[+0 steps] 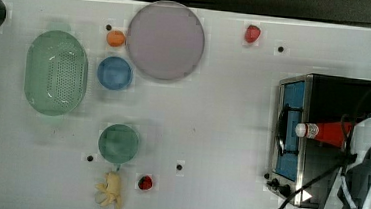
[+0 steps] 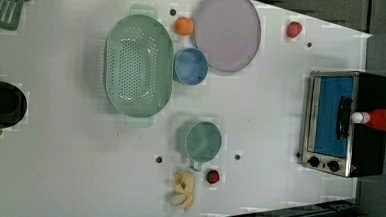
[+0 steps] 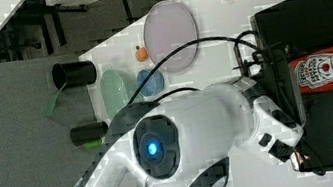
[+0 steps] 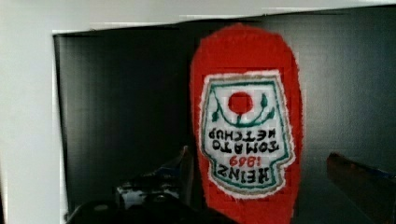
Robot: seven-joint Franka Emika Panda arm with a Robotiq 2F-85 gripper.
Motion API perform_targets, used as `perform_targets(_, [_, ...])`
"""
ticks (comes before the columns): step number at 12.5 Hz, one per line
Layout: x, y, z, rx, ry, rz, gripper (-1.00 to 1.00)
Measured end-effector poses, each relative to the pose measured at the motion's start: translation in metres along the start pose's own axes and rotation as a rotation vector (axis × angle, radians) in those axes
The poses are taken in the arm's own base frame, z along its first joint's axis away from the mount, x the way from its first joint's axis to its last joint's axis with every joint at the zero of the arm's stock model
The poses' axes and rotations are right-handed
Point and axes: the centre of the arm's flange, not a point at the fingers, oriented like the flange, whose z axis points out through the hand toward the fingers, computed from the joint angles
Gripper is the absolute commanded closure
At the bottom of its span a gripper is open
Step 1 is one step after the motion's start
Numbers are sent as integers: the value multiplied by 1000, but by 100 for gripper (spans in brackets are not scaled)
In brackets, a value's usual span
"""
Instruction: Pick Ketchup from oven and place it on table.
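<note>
End effector (image 4: 261,163) wide open, fingers straddling the Ketchup (image 4: 246,126).

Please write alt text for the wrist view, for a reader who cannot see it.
A red Ketchup bottle lies on the black top of the oven, its white label facing the camera. The open pincer straddles its lower end, one finger on each side.

The ketchup bottle (image 4: 245,121) carries a white label with a green border, seen upside down in the wrist view. It reads "HEINZ" in dark letters, "1869" in red and "TOMATO KETCHUP", beside a drawn red tomato on a green vine.
</note>
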Motion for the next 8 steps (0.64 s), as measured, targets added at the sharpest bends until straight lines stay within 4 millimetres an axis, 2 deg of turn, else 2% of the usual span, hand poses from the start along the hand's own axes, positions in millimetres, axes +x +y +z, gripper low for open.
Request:
perform_targets(2, [3,-4,22,-21,40,-13,-100])
perform_targets(3, [0,-3,32,-36,23,-13,-60])
perform_targets(4, [-4,-3,36,-31,8,-5,-36])
perform_targets(5, [-3,-5,36,-32,18,-8,-27])
perform_targets(8, [0,1,27,-60,-21,12,-27])
